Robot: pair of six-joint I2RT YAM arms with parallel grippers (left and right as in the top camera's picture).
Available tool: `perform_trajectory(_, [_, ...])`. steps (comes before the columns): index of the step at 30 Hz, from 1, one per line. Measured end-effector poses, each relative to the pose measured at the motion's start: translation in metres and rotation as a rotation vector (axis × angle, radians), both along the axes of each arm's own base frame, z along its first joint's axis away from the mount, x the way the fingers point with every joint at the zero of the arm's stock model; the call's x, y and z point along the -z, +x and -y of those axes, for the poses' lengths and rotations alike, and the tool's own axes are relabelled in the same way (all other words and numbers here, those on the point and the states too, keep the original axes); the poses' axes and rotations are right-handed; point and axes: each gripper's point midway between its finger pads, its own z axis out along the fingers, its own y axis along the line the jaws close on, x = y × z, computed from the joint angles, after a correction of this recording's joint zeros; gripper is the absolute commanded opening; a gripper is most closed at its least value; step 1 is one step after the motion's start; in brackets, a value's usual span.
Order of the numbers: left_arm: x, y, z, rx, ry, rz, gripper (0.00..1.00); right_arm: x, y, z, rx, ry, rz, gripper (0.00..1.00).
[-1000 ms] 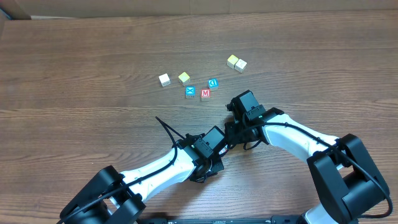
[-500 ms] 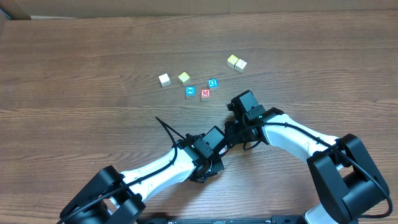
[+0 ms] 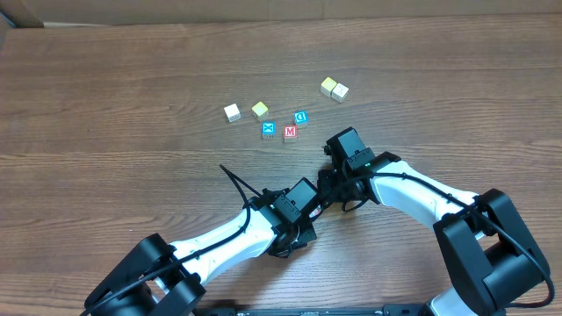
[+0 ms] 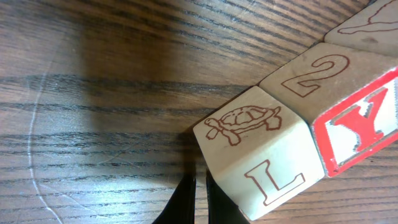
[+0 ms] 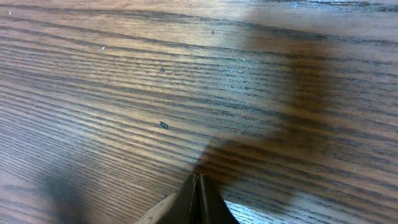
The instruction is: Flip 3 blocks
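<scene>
1. Blocks, left wrist view: three wooden blocks lie in a touching row on the table, running up and to the right.
   - The turtle block comes first, with a turtle on top and an L on its side.
   - The Y block sits against it, with a 2 on top and a red Y on its side.
   - The third block sits against that one and is cut off by the frame edge.
2. Only a sliver of this row is seen from overhead, between the grippers. There, the left arm and right arm meet at the wrists on the robot side of the M cube, slightly to its right.
3. Left gripper: the fingers are pressed together and hold nothing. The tips are at the turtle block's lower left corner; I cannot tell whether they touch it.
4. Right gripper: the fingers are pressed together to a point and hold nothing, with bare table ahead of them.
5. Loose cubes, placed from the M cube:
   - The X cube is just to its left.
   - The D cube is just beyond it, to the right.
   - The yellow-green cube is beyond it, to the left.
   - The white cube is farther left.
   - The yellow cube and the pale cube touch each other, well beyond it to the right.
6. Surface: the table is brown wood grain, with fine scratches in the wrist views and arm shadows across it. A pale strip runs past the far edge; I cannot tell what it is.
</scene>
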Motion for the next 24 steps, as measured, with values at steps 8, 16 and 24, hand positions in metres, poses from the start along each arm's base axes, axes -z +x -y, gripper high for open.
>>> perform_trajectory(8, [0.000, 0.000, 0.000, 0.000, -0.002, 0.002, 0.04, 0.001, 0.001, 0.007, 0.027, -0.006, -0.016, 0.04])
perform_trajectory(16, [0.000, 0.001, 0.000, -0.001, -0.002, 0.002, 0.04, 0.001, 0.003, 0.018, 0.037, 0.015, -0.044, 0.04])
perform_trajectory(24, [0.000, 0.000, 0.000, -0.001, 0.000, 0.001, 0.04, 0.000, 0.003, 0.017, -0.002, 0.018, -0.032, 0.04])
